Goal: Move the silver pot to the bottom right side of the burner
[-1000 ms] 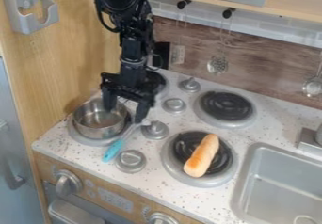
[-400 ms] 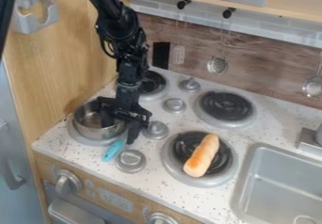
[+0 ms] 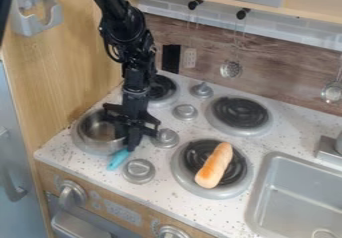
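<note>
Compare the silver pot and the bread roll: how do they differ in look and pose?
The silver pot is a round, open metal vessel; the bread roll is long, narrow and golden-tan.
The pot stands with its opening up at the front-left burner, while the roll lies slantwise across the front-right burner.
The hand is at the pot's side, well away from the roll.

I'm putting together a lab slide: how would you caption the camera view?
Black gripper at the silver pot's rim, a bread roll resting on another burner.
</note>
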Tool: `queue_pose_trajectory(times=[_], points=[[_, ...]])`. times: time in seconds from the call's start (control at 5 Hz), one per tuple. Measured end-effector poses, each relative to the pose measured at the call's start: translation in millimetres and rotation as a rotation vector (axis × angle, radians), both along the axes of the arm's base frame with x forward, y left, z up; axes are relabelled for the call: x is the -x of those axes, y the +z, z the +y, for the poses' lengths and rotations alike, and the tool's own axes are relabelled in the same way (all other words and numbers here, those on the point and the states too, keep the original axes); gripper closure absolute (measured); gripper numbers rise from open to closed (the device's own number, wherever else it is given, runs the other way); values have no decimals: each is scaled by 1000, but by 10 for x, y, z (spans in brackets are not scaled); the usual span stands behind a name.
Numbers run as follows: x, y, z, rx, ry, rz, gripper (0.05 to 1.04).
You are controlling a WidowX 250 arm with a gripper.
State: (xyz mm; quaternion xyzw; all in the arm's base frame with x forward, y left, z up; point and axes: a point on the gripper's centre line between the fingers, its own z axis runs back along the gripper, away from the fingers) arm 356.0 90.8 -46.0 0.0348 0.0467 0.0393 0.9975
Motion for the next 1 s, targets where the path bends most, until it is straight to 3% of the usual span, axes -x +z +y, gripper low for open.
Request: queue_pose_trajectory(times=[0.2,0.4,0.6,0.8,1.0], points=[[-28,202,-101,4,-63,-70,1005],[-111,533,-295,1,-126,-185,1017],[-274,767,-726,-6,-255,-288,1018],[-402,847,-963,-15,-306,-343,1019],[-578,765,-1112,13,-299,-410,1019]])
